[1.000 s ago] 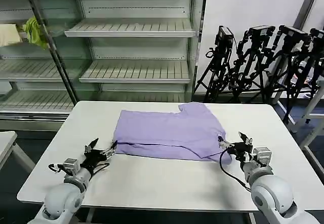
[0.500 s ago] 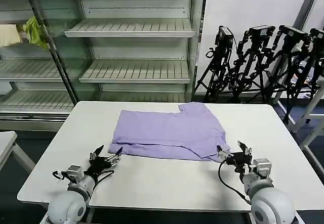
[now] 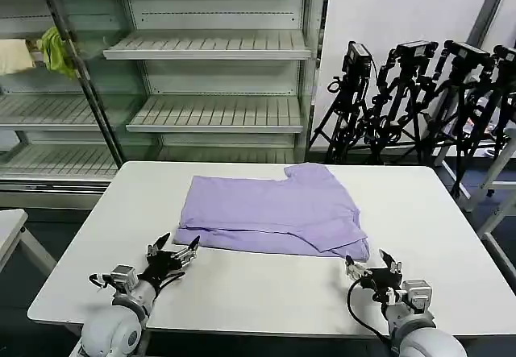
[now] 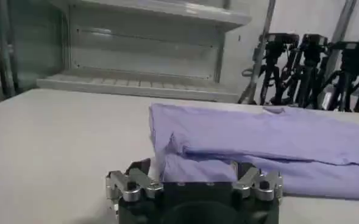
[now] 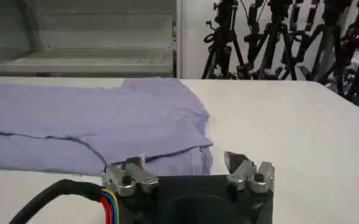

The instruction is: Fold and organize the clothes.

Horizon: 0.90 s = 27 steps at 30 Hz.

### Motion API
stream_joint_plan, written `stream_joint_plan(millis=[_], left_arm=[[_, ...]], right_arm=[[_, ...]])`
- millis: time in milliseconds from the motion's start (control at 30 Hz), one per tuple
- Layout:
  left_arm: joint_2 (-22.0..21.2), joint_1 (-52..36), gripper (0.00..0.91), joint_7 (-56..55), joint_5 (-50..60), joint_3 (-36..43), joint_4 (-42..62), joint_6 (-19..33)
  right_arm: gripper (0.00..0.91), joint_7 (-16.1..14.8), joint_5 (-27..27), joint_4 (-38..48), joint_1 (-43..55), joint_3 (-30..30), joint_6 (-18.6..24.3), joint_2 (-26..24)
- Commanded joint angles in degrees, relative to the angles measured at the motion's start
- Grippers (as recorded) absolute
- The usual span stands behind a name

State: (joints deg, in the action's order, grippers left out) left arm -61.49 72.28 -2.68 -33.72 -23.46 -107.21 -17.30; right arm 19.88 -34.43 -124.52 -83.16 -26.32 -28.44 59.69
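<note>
Near the folded T-shirt (image 3: 270, 214), left claw (image 3: 172, 255) and right claw (image 3: 371, 265) gape wide, holding nothing.

Lab: bare shelving (image 3: 211, 44), camera tripods (image 3: 419, 99)

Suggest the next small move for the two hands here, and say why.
Probably bring both hands forward again to take the shirt's near edge for another fold. The left hand and right hand hover open above the table, just short of that edge, holding nothing, and the shirt lies folded once lengthwise but not yet compact.
</note>
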Motion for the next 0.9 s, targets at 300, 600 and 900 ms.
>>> stream_joint_plan(millis=[300,600,900], left_arm=[[-0.6,-0.2,0.806,0.4,0.8,0.3,1.7,0.4],[-0.9,0.1,0.564,0.6,1.1,0.4,1.6,0.6],[-0.9,1.0,0.474,1.0,1.7,0.5,1.5,0.4]], right_arm=[[0.846,-0.7,1.1,4.2,3.2,1.8,1.0,1.5],[0.343,-1.1,1.0,5.3,5.4,2.6,1.0,1.1],[0.060,-1.5,1.2,5.3,4.9,2.5,1.2,1.0]])
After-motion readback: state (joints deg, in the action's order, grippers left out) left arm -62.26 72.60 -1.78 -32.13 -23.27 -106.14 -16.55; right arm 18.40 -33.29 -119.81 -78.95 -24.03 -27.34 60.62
